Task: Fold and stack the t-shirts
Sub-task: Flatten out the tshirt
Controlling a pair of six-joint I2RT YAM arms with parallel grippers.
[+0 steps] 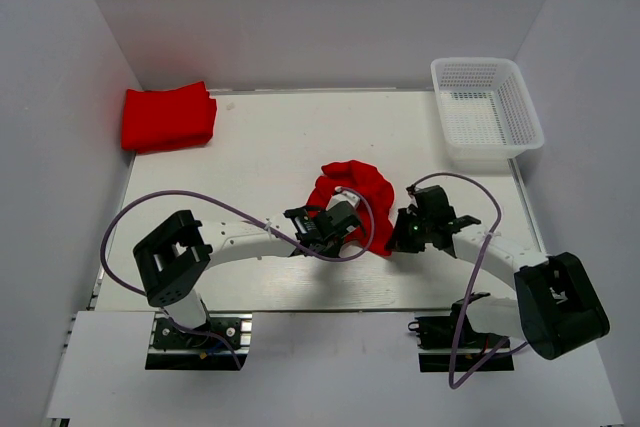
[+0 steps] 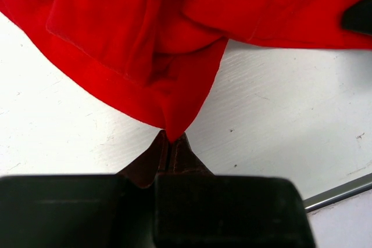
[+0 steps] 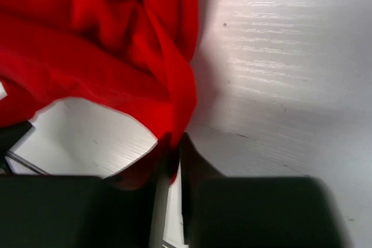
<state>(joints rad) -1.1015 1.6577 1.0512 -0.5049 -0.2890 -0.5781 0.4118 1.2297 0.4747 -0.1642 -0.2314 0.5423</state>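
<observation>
At the far left corner of the table (image 1: pixel 260 147) lies a folded shirt (image 1: pixel 168 119), flat and squared off. I judge it to be the start of the stack, set out of the way so the middle stays free for folding.

Toward the centre, the left gripper (image 2: pixel 170 139) is clamped tight on a corner of the crumpled shirt (image 1: pixel 352 187). Its fingers (image 2: pixel 152 158) meet with only the tip of the red cloth pinched between them, and the rest of the shirt fans out beyond them over the white surface. A corner grip like this probably serves to give a fixed point to pull against.

The crumpled shirt itself sits in the middle of the table, bunched into a rough arch between the two arms. It is not yet spread, so the fold on it has not begun.

Just to its right, the right gripper (image 3: pixel 174 143) has its jaws drawn narrow around a hanging fold of the same shirt, and red cloth runs down into the slim gap between them. With a hold on each side, the arms look placed to draw the shirt apart and lay it flat, though one fold may slip free if the pinch is shallow.

At the far right corner stands a white basket (image 1: pixel 487 150), well apart from both shirts, with nothing in it that I can see.
</observation>
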